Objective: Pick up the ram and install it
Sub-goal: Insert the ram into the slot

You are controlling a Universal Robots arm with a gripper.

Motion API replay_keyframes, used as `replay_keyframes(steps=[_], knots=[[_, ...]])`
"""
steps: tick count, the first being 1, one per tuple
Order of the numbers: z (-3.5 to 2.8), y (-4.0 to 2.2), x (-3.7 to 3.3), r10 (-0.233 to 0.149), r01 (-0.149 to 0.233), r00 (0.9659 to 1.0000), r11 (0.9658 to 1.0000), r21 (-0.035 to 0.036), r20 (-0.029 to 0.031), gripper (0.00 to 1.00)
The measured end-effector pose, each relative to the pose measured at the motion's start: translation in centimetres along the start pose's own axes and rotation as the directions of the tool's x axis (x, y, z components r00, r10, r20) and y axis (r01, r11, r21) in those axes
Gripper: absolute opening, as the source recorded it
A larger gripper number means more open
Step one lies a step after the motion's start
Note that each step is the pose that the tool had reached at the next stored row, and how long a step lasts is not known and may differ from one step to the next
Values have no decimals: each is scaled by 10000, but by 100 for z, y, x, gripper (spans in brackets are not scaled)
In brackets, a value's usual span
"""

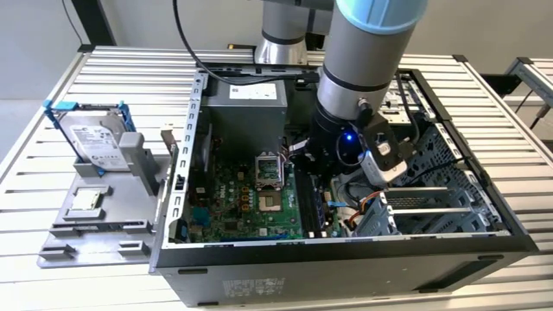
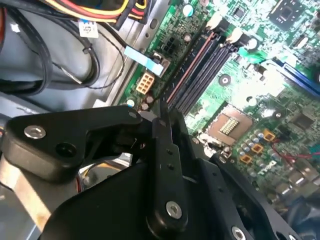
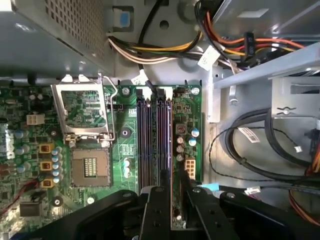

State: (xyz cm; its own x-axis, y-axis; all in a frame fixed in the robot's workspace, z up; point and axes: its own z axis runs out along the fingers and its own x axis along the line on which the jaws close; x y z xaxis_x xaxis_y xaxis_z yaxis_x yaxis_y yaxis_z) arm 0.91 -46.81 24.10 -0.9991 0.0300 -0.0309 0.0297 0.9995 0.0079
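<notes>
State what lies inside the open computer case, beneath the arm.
Inside the case lies a green motherboard with an open processor socket and dark memory slots. The pincer hangs over the slots, covering their far ends and whatever it may hold.
</notes>
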Motion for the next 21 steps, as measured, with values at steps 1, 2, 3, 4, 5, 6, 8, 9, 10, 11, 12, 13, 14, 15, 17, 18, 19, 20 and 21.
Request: replay_keyframes(steps=[1, 2, 3, 4, 5, 6, 8, 9, 10, 11, 12, 13, 14, 15, 17, 18, 19, 20, 21], knots=[[0, 0, 0, -3, 3, 10000, 10000, 0, 0, 100], [0, 0, 0, -8, 8, 10000, 10000, 0, 0, 100], [0, 0, 0, -12, 12, 10000, 10000, -1, 0, 100], [0, 0, 0, -18, 18, 10000, 10000, 0, 0, 0], [0, 0, 0, -21, 21, 10000, 10000, 0, 0, 0], [0, 0, 0, -28, 28, 10000, 10000, 0, -1, 0], [-1, 0, 0, -38, 38, 10000, 10000, 0, -1, 0], [-1, 0, 0, -42, 42, 10000, 10000, 0, -1, 0], [0, 0, 0, -50, 50, 10000, 10000, -1, -1, 0], [0, 0, 0, -63, 63, 10000, 10000, -2, 0, 0], [0, 0, 0, -68, 68, 10000, 10000, -2, -1, 0], [-1, 0, 0, -72, 72, 10000, 10000, -1, -1, 0], [0, 0, 0, -77, 77, 10000, 10000, -2, -1, 0], [0, 0, 0, -81, 81, 10000, 10000, -2, -1, 0], [-1, 0, 0, -90, 90, 10000, 10000, -1, -1, 0], [-1, 0, 0, -94, 94, 10000, 10000, -2, -1, 0], [0, 0, 0, -99, 99, 10000, 10000, -2, -1, 0], [0, 0, 0, -103, 103, 9999, 9999, -3, -1, 0], [0, 0, 1, -107, 107, 9999, 9999, -2, -1, 0]])
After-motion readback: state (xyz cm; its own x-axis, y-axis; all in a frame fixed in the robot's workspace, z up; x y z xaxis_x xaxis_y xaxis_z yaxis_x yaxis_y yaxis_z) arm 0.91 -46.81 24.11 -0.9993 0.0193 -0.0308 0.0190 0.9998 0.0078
